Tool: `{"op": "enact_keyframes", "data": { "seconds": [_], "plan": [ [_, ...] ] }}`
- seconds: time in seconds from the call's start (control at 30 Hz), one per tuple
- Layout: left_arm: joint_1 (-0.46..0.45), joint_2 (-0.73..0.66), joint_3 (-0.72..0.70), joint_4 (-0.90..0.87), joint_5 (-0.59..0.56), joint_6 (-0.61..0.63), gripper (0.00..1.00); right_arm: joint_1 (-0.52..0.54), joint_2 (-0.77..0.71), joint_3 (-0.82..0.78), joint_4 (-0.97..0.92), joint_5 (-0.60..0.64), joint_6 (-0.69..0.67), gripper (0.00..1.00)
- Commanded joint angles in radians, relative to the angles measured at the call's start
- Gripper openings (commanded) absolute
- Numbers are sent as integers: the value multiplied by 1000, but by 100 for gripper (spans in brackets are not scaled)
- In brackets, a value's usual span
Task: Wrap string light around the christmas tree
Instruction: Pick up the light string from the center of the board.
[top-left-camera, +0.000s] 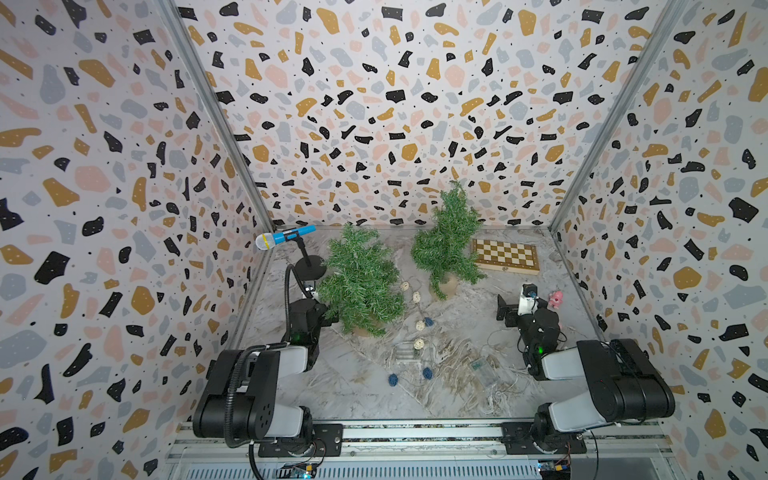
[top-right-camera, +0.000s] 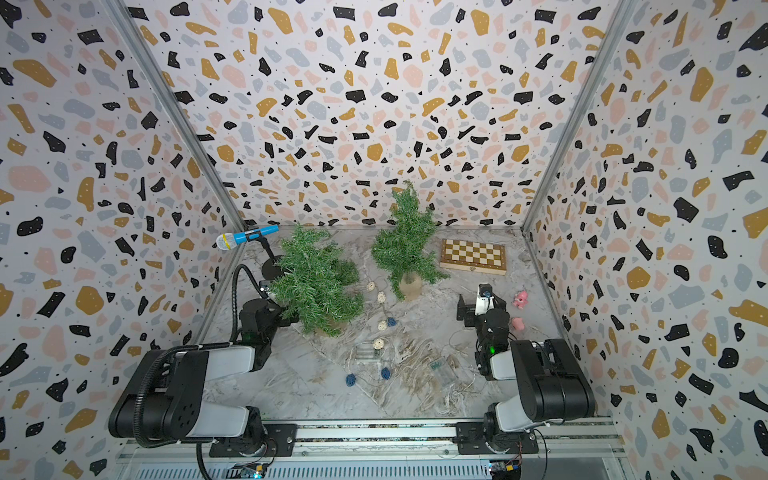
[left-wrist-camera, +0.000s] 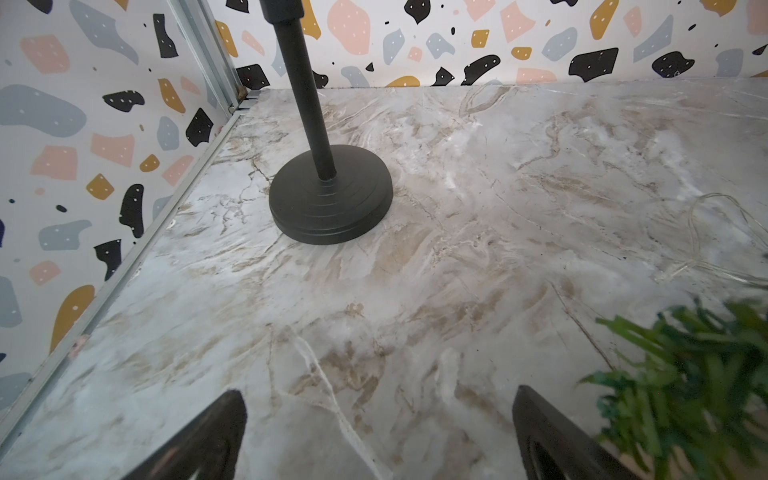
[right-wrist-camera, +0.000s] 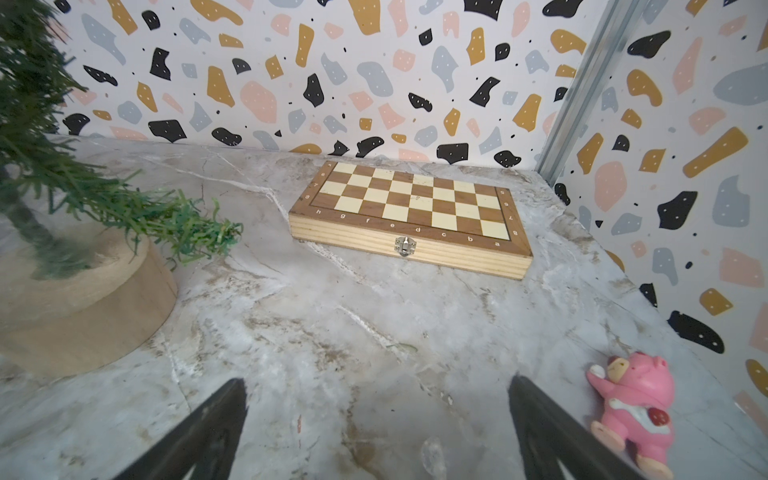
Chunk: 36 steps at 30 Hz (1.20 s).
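Observation:
Two small green christmas trees stand on the marble table, one at the left (top-left-camera: 361, 282) (top-right-camera: 316, 286) and one further back (top-left-camera: 446, 237) (top-right-camera: 407, 241) on a wooden disc (right-wrist-camera: 83, 299). The string light (top-left-camera: 419, 324) (top-right-camera: 380, 324), with cream and blue wicker balls on clear wire, lies loose on the table in front of the trees. Its clear battery box (top-left-camera: 482, 370) lies nearer the front. My left gripper (left-wrist-camera: 380, 415) is open and holds nothing, beside the left tree's branches (left-wrist-camera: 698, 386). My right gripper (right-wrist-camera: 377, 399) (top-left-camera: 515, 297) is open and holds nothing, right of the back tree.
A blue toy microphone (top-left-camera: 284, 237) sits on a black stand whose round base (left-wrist-camera: 330, 195) is ahead of the left gripper. A wooden chessboard box (right-wrist-camera: 411, 216) lies at the back right. A pink pig toy (right-wrist-camera: 636, 411) lies by the right wall. Patterned walls enclose three sides.

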Motion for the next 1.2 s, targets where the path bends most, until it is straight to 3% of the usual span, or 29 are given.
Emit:
{"op": "enact_keyframes", "data": {
  "seconds": [0.0,0.27,0.43,0.53,0.7,0.8,0.83,0.87,0.9,1.03,1.17],
  "plan": [
    [3,-16,22,21,-3,-5,99,0,-46,56,-76,-14,-8,99],
    [-5,-79,76,-118,-20,-4,99,23,-84,55,-106,23,-20,99],
    [-17,-174,89,-217,-99,-28,99,68,-187,102,-284,100,-3,99],
    [-25,-274,112,-354,-128,-92,99,124,-251,169,-435,191,28,99],
    [-32,-429,179,-567,-126,-254,99,186,-273,436,-944,281,235,99],
    [-53,-441,272,-726,-98,-279,99,183,-240,573,-1159,226,458,99],
    [-60,-440,302,-776,-84,-281,99,170,-230,606,-1225,156,572,100],
    [-63,-442,331,-823,-73,-284,99,134,-227,607,-1203,-27,566,99],
    [-66,-446,351,-860,-75,-296,99,116,-234,599,-1180,-117,566,97],
    [-72,-464,437,-1053,-199,-453,99,159,-287,562,-1140,-155,586,92],
    [-99,-445,530,-1171,-222,-463,99,221,-263,605,-1218,-152,568,92]
  ]
}}
